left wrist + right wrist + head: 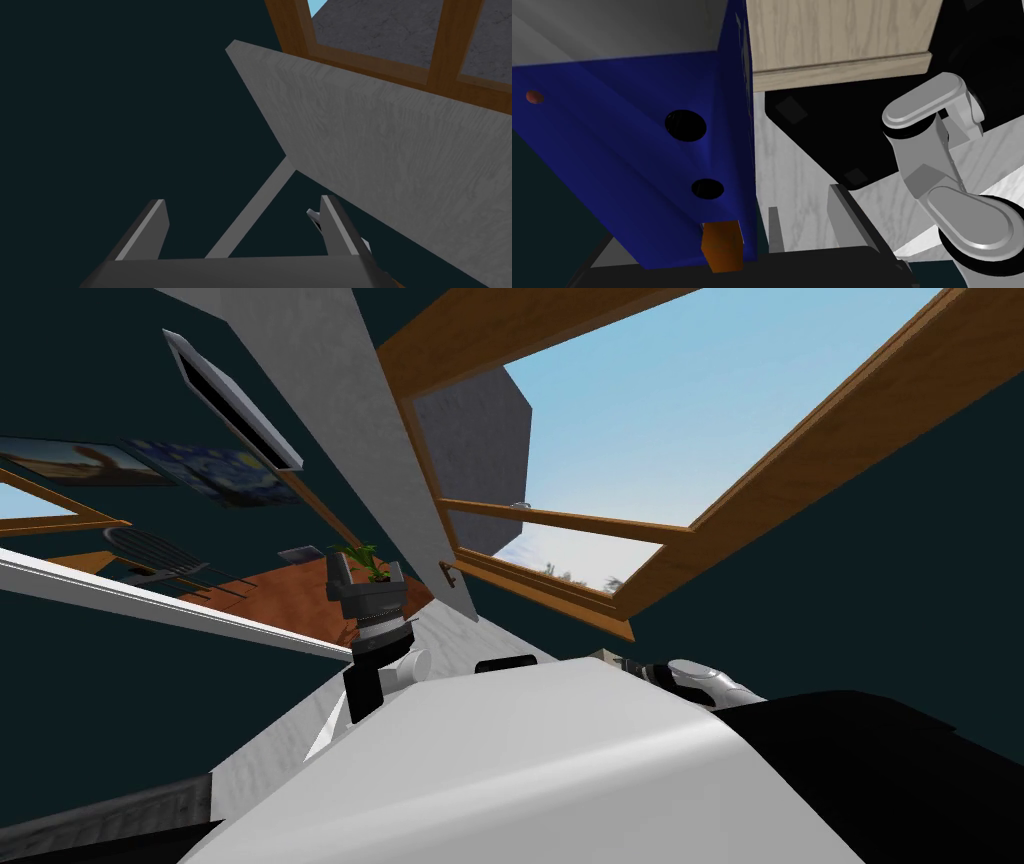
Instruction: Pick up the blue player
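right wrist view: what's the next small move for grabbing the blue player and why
Probably slide the right gripper a little sideways toward the blue player, then close. Its visible finger stands clear of the player's side, with pale wood-grain surface showing between them, so closing now likely would not pinch it squarely.

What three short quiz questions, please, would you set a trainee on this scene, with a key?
1. True or false: the left tool is shut on an object.
2. How many round black holes show on the blue player? A one, B two, C four.
3. Fill in: the small block sticking out of the player's end is ____ in colour.
Key: 1 false, it stands open and empty; 2 B; 3 orange.
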Motion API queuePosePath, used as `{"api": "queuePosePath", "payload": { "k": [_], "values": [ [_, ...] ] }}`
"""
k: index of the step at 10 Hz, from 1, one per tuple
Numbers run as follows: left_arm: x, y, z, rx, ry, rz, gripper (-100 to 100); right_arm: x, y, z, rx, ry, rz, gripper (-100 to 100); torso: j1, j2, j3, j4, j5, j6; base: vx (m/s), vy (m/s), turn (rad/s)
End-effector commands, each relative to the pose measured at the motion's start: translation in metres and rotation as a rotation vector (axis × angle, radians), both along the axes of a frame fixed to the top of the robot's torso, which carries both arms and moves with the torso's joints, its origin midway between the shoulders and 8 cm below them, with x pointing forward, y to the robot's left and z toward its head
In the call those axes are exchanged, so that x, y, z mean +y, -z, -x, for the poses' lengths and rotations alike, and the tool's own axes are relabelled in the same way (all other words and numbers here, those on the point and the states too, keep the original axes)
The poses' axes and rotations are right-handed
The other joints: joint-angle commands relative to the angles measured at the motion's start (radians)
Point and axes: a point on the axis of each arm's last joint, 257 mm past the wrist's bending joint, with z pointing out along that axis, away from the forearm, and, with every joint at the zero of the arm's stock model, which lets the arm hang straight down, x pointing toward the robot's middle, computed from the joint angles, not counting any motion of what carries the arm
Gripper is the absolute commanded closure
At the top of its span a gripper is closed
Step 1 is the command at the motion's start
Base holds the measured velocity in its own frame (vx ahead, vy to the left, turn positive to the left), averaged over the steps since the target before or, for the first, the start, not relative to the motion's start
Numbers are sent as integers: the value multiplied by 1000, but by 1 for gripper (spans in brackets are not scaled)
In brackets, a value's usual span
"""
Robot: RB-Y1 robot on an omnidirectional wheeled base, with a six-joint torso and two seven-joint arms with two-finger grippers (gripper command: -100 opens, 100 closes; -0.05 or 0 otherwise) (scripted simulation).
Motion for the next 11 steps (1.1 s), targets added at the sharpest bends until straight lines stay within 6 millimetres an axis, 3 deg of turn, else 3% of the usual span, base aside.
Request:
{"api": "queuePosePath", "payload": {
  "k": [1,2,3,5,7,8,9,11],
  "values": [
    [0,0,0,0,0,0,0,-25,-11,17,36,-11,43,-100,0,0,0,0,0,0,-1,1,56],
    [0,0,0,0,0,0,0,-41,-16,28,63,-20,73,-100,0,1,1,0,1,0,-10,-4,78],
    [0,0,0,0,0,0,0,-41,-16,28,63,-20,73,-100,0,2,1,0,0,0,-11,-4,19],
    [0,0,0,0,0,0,0,-76,-29,56,130,-36,143,-100,0,3,2,1,1,0,-32,0,58],
    [0,0,0,0,0,0,0,-74,-30,53,125,-34,138,-100,0,4,2,1,0,1,-20,-3,4],
    [0,0,0,0,0,0,0,-75,-30,53,126,-34,139,0,0,3,2,1,0,0,0,0,0],
    [0,0,0,0,0,0,0,-69,-20,59,129,-26,138,-100,0,2,1,0,0,0,6,-21,62],
    [0,0,0,0,0,0,0,-59,-4,67,133,-14,136,-100,-2,1,0,0,-1,0,19,-47,77]
  ]
}}
